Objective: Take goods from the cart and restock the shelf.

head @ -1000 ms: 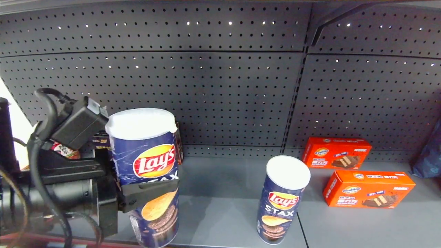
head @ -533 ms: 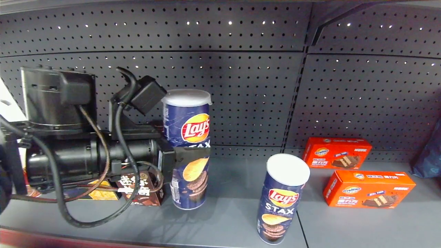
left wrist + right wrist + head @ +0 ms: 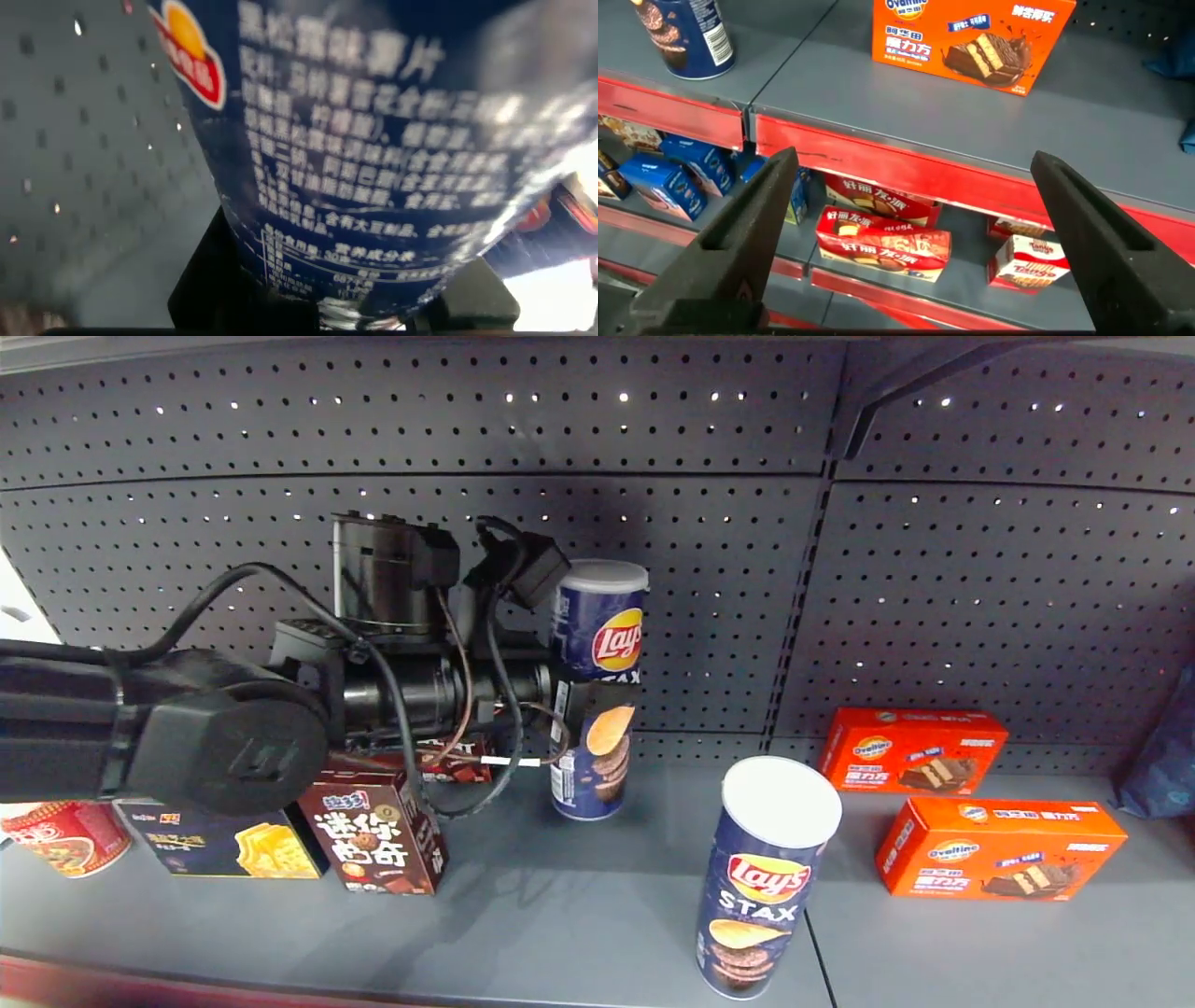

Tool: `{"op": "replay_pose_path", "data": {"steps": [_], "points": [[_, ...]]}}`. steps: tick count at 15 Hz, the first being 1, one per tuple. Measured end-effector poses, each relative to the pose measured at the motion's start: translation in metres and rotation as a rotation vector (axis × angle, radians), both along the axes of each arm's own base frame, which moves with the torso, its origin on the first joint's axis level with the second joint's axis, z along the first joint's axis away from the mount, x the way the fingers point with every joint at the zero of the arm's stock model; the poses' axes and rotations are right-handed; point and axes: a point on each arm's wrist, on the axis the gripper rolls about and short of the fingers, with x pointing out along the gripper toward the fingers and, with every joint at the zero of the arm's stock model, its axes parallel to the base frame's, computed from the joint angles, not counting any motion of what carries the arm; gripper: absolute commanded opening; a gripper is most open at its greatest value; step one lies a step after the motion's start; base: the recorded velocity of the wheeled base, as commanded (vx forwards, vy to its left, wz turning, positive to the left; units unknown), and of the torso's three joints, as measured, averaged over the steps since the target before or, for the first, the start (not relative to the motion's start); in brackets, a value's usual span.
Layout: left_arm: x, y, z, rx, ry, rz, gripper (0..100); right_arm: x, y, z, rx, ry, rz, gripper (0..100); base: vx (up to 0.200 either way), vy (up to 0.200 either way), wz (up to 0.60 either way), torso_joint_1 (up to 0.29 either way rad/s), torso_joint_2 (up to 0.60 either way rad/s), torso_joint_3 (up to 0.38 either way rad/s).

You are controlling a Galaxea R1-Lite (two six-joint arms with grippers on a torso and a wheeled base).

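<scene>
My left gripper (image 3: pixel 597 695) is shut on an upright blue chip can with a white lid (image 3: pixel 602 616), held near the pegboard at the back of the grey shelf (image 3: pixel 579 915). Whether the can's base touches the shelf I cannot tell. In the left wrist view the can's printed side (image 3: pixel 374 168) looms close between the dark fingers (image 3: pixel 215 289). A second, matching can (image 3: pixel 766 877) stands at the shelf's front, right of centre. My right gripper (image 3: pixel 920 247) is open below the shelf's red front edge (image 3: pixel 878 159), with nothing between its fingers.
Two orange boxes (image 3: pixel 910 747) (image 3: pixel 999 847) lie on the right, and a blue bag (image 3: pixel 1158 756) at the far right. On the left stand a brown box (image 3: pixel 373 835), a dark box (image 3: pixel 224 840) and a red cup (image 3: pixel 65 835). Blue and red boxes (image 3: pixel 882 247) stand on the lower shelf.
My left arm has carried the can away from the camera, rightward and deeper toward the pegboard. The boxes and cup on the left have come into sight.
</scene>
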Motion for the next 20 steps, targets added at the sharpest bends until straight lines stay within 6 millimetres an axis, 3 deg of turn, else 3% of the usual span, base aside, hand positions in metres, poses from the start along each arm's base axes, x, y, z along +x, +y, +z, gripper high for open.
{"op": "replay_pose_path", "data": {"steps": [3,6,12,20], "points": [[0.029,-0.013,-0.002,-0.04,-0.074,0.005,0,0.0,0.0,0.0,-0.003,0.0,0.0,100,0.0,0.0,0.0,0.0,0.0,0.0],[0.047,-0.027,-0.022,-0.039,-0.089,-0.012,0,0.0,0.0,0.0,-0.004,0.0,0.001,100,0.0,0.0,0.0,0.0,0.0,0.0],[0.056,-0.064,-0.063,-0.057,-0.119,-0.124,0,0.0,0.0,0.0,-0.01,-0.001,0.002,100,0.0,0.0,0.0,0.0,0.0,0.0],[0.061,-0.072,-0.086,-0.045,-0.087,-0.156,0,0.0,0.0,0.0,-0.015,-0.001,0.003,100,0.0,0.0,0.0,0.0,0.0,0.0]]}}
